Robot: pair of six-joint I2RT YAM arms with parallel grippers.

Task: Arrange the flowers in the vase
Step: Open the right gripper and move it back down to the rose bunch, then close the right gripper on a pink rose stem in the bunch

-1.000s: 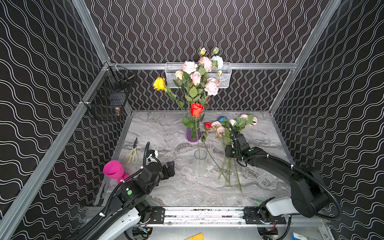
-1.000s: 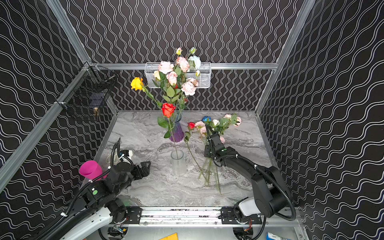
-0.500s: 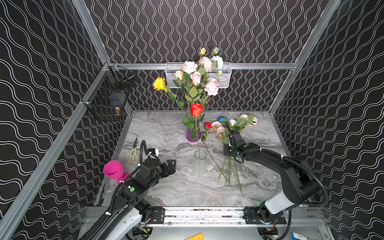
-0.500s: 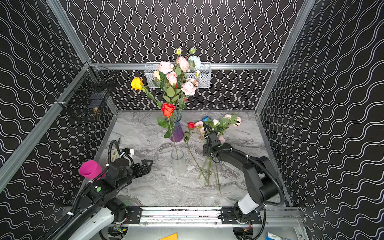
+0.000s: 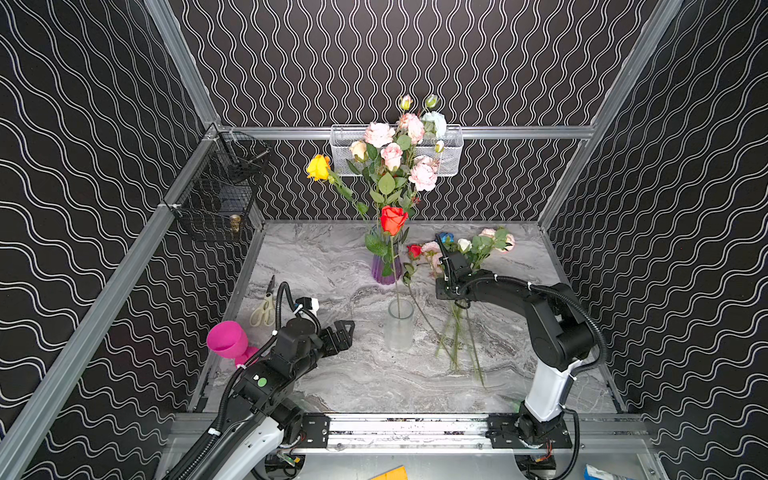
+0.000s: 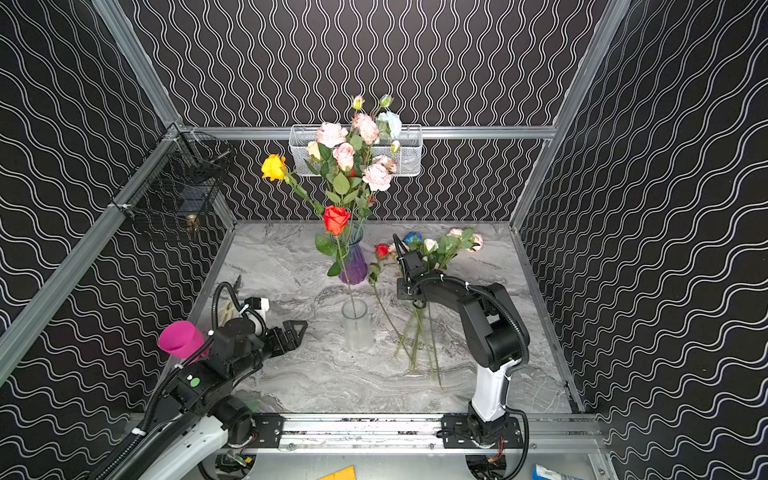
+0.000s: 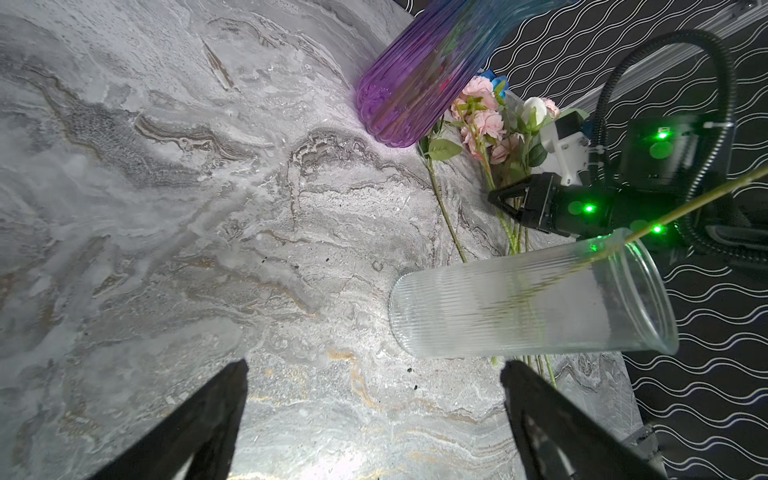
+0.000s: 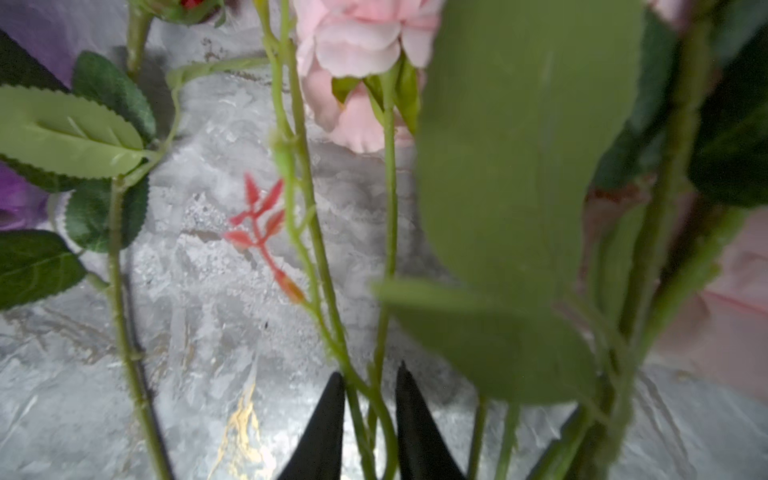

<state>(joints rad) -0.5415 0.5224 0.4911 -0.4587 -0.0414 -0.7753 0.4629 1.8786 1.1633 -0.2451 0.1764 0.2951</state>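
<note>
Marble tabletop (image 5: 332, 374) carries the purple vase (image 5: 385, 270) full of roses, the clear glass vase (image 5: 399, 328) holding one red rose (image 5: 392, 219), and the loose flowers (image 5: 482, 245) lying beside it. The left end effector (image 7: 374, 363) hangs spread and empty, while the right end effector (image 8: 370, 374) is closing around thin stems (image 8: 388, 232). Lifting them could drag tangled neighbours along, or sweep leaves into the clear glass vase and tip it.
</note>
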